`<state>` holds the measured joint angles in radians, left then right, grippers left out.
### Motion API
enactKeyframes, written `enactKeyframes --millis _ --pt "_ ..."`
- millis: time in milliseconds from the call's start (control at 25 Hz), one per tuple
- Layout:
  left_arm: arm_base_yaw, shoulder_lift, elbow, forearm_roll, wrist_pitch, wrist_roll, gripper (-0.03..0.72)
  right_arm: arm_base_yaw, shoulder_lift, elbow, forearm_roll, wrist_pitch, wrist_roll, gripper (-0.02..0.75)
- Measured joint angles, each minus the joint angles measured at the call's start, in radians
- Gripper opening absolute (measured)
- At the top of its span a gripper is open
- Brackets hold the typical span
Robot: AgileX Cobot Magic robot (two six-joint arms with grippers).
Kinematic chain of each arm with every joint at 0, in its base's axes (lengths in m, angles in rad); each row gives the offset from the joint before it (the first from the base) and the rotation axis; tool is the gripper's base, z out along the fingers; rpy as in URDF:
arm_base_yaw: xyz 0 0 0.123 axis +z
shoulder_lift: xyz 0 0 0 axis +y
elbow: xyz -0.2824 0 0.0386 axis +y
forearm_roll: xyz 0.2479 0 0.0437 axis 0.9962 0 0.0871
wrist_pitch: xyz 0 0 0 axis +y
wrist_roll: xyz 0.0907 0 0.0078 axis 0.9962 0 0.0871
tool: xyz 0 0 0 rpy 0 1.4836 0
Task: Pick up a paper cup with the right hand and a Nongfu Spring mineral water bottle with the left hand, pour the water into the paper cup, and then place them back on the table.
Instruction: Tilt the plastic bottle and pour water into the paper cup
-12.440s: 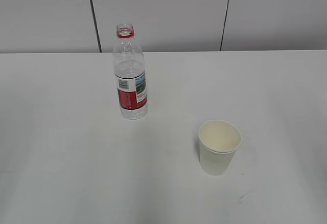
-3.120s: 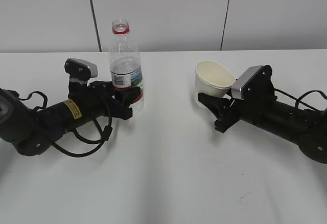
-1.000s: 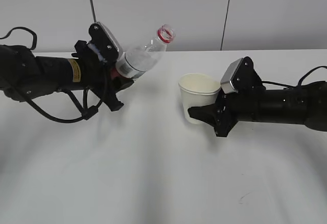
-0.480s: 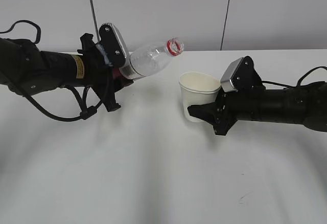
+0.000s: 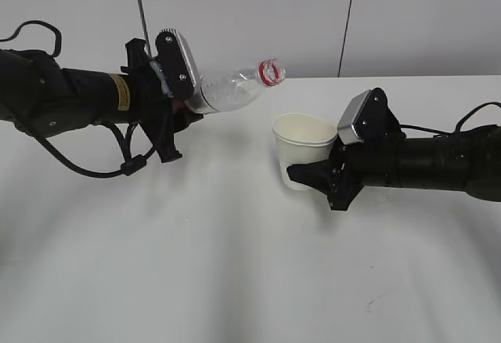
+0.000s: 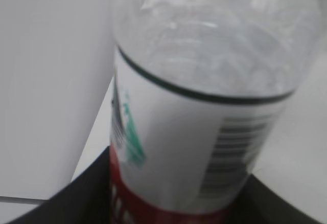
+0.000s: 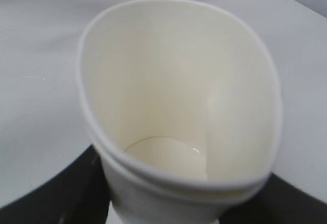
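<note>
My left gripper (image 5: 178,106) is shut on the Nongfu Spring mineral water bottle (image 5: 235,87) and holds it tipped almost level above the table, its open red-ringed mouth pointing right and a little above the cup's rim. In the left wrist view the bottle's label (image 6: 194,147) fills the frame between the black fingers (image 6: 71,198). My right gripper (image 5: 313,175) is shut on the paper cup (image 5: 304,149), held upright and squeezed slightly oval. The right wrist view looks into the cup (image 7: 179,106); it is empty.
The white table (image 5: 235,280) carries a small dark mark (image 5: 374,302) near the front right. A grey panelled wall (image 5: 423,14) stands behind. Both black arms reach in from the sides, with cable loops hanging under the left arm (image 5: 125,163).
The left gripper has tipped the bottle further down, to almost level, and moved its mouth right toward the cup. The right gripper and cup have stayed nearly still.
</note>
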<state>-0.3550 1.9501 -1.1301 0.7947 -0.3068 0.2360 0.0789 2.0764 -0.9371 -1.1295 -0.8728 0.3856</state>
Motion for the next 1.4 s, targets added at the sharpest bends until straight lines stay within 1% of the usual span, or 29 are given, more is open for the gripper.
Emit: enactKeyframes --millis 200,520,600,760,920,1040,1200,1400 --pt "0.000 0.000 -0.015 -0.004 -0.007 0.034 0.341 0.000 0.000 0.000 -0.005 0.000 0.000 0.396" --pt "0.000 0.000 -0.016 -0.005 -0.091 0.068 0.341 0.000 0.000 0.000 -0.005 -0.006 0.000 0.396" --pt "-0.001 0.001 -0.016 -0.025 -0.098 0.117 0.341 0.000 0.000 0.000 -0.008 -0.009 0.000 0.396" --pt "-0.001 0.006 -0.016 -0.121 -0.123 0.241 0.341 0.000 0.000 0.000 -0.021 -0.021 0.000 0.396" --pt "-0.001 0.006 -0.016 -0.186 -0.138 0.319 0.340 0.000 0.000 0.000 -0.023 -0.021 0.000 0.396" --pt "-0.001 0.006 -0.016 -0.193 -0.139 0.376 0.340 0.000 0.000 0.000 -0.023 -0.021 0.000 0.396" --pt "-0.001 0.006 -0.016 -0.196 -0.143 0.424 0.340 0.000 0.000 0.000 -0.023 -0.021 0.000 0.396" --pt "-0.001 0.006 -0.016 -0.226 -0.145 0.491 0.340 0.000 0.000 0.000 -0.030 -0.023 0.002 0.396"
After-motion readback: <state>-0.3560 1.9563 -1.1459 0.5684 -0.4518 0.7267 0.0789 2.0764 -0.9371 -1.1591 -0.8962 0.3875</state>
